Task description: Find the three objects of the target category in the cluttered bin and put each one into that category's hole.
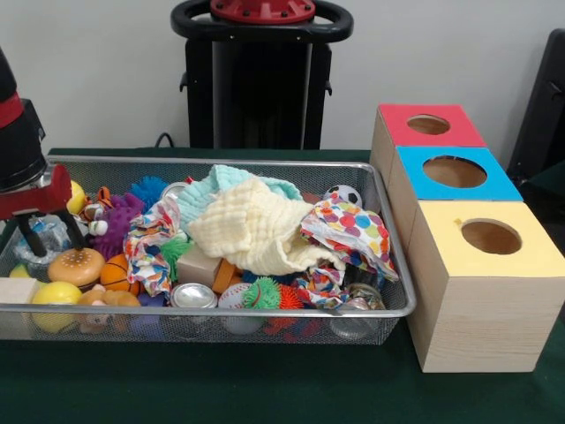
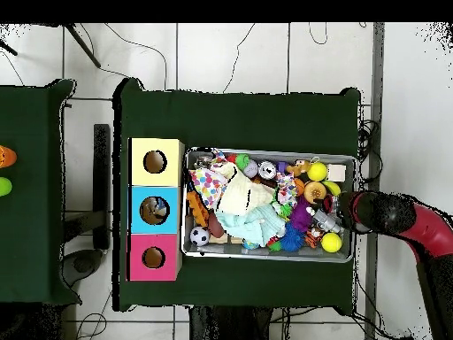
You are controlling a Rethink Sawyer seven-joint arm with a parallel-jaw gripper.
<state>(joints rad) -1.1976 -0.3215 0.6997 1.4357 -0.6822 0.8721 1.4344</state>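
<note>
Gripper down inside wire bin at its left end in front view, two dark fingers spread, tips among the toys beside burger toy, pinching nothing visible. Bin packed rim to rim, no bare mesh floor showing; cream cloth heaped mid-bin, patterned cloth draped toward right rim, teal cloth behind. Countable near front rim: one metal can, one orange basketball, two yellow balls, one soccer ball at back right corner. Three boxes just beside bin's right rim, in a row: red box, blue box, yellow box, one round hole each. Overhead: blue box hole shows something inside. Open green tabletop along front edge.
</note>
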